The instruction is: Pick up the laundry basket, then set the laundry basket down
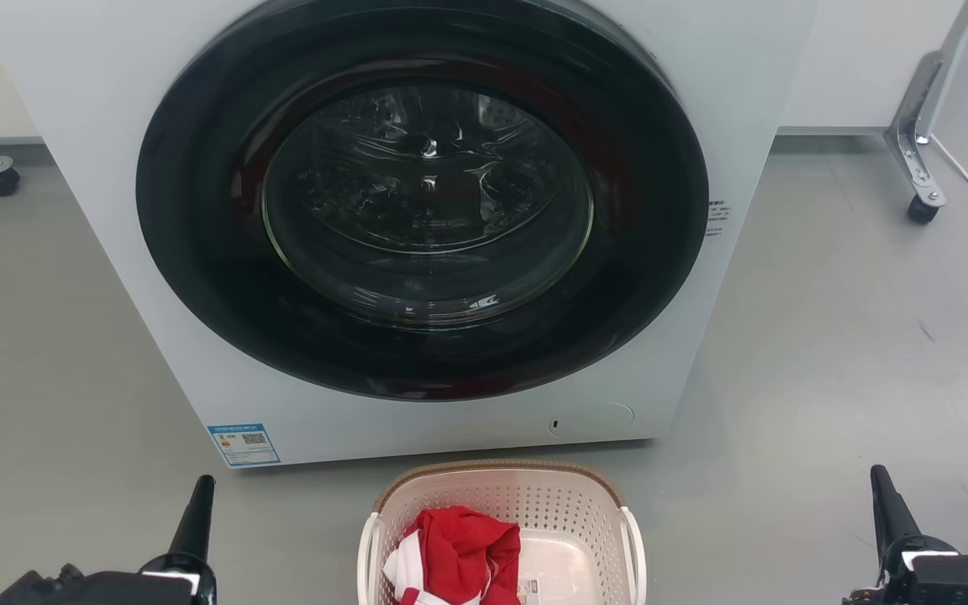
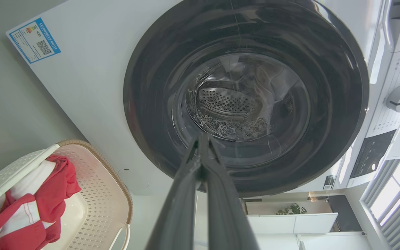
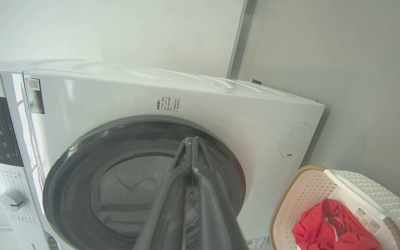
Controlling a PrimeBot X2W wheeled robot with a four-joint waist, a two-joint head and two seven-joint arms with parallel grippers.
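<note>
Since the basket sits on the floor just before the washer, it lies centred for a two-sided lift. Your left gripper and right gripper flank it, well apart, fingers pressed together (red garment inside looks light).

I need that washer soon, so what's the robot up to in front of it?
Nothing is being held yet. The laundry basket sits on the floor just in front of the washing machine, whose door is closed. A red and white garment lies inside the basket. The left gripper and right gripper hang low on either side of the basket, apart from it, each empty with its fingers pressed together. The pick-up has not yet begun.
</note>
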